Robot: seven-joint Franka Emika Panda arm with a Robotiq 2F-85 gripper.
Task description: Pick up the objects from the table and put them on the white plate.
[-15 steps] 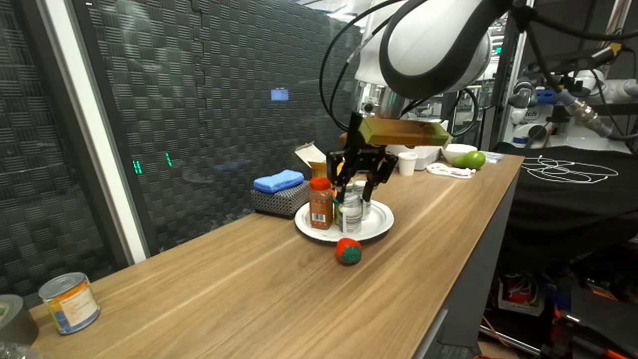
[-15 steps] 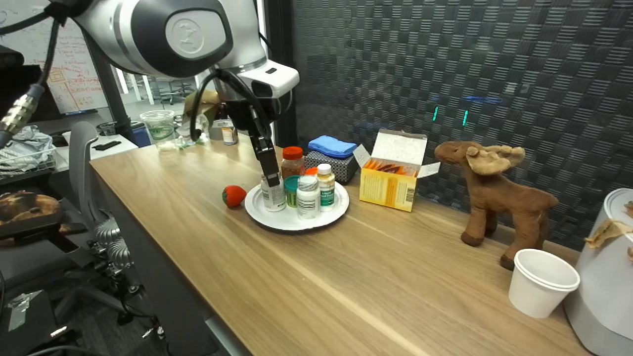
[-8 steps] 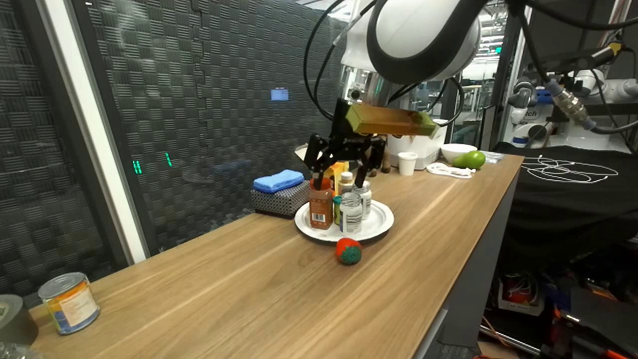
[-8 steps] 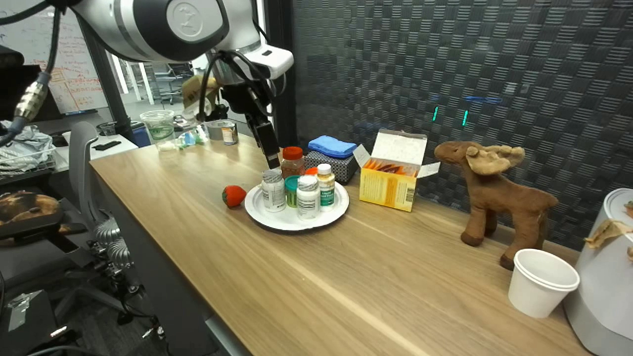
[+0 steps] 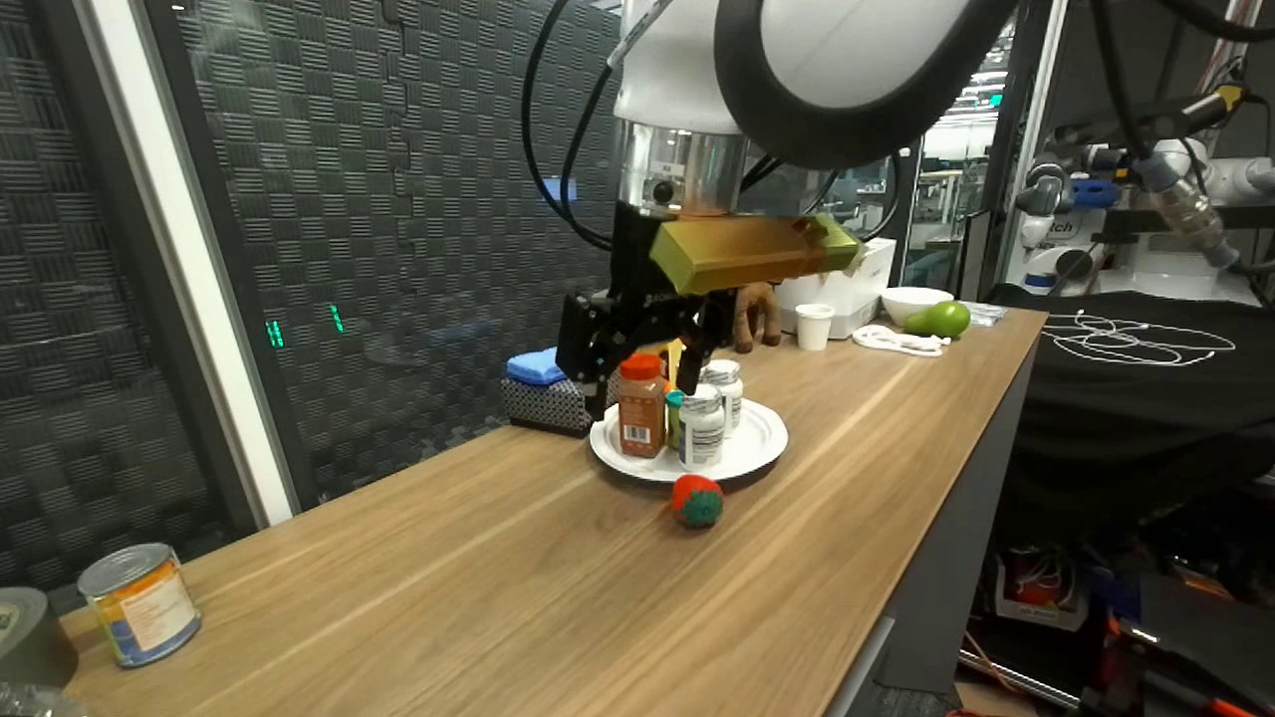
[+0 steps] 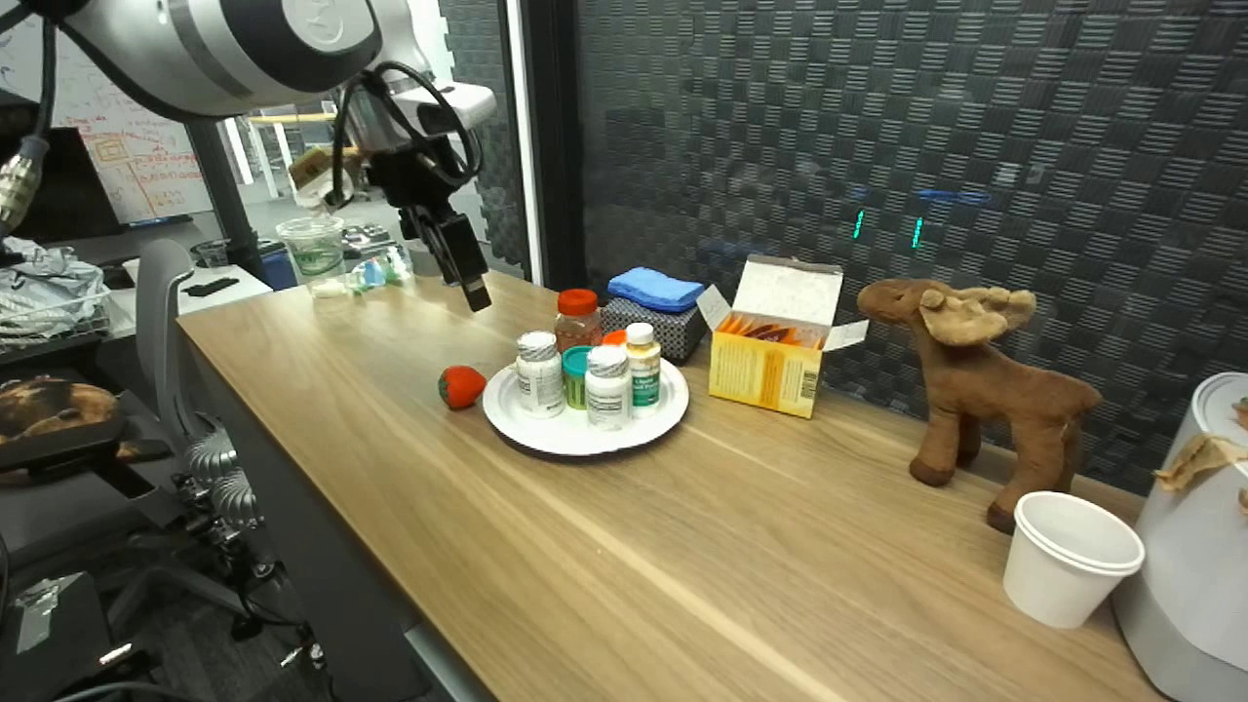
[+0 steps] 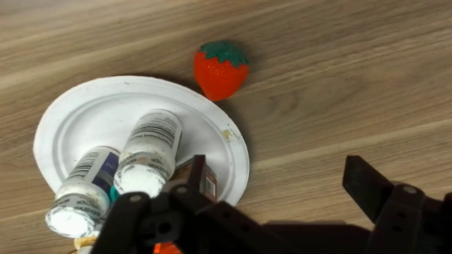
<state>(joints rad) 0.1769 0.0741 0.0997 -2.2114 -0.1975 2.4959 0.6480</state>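
The white plate (image 5: 762,443) carries several upright containers, among them white bottles (image 6: 539,375) (image 7: 150,144), a red-lidded spice jar (image 5: 641,408), a green-lidded jar (image 6: 575,378) and a bottle with a green label (image 6: 643,375). A toy strawberry (image 7: 220,72) lies on the table just outside the plate's rim. At the table's far end in an exterior view stands a can (image 5: 141,605). My gripper (image 7: 276,165) hangs above the table beside the plate, fingers wide apart, mostly bare wood seen between them. One finger (image 7: 197,173) partly covers the spice jar in the wrist view.
A grey tape roll (image 5: 30,637) sits by the can. Along the wall are a patterned box with a blue cloth (image 6: 655,289), a yellow open box (image 6: 765,366), a plush moose (image 6: 985,390) and paper cups (image 6: 1068,556). Limes (image 5: 941,319) and a bowl lie further off.
My gripper has let go of a white bottle, which stays upright on the plate. It has opened, risen and moved off past the plate, toward the table end with the can.
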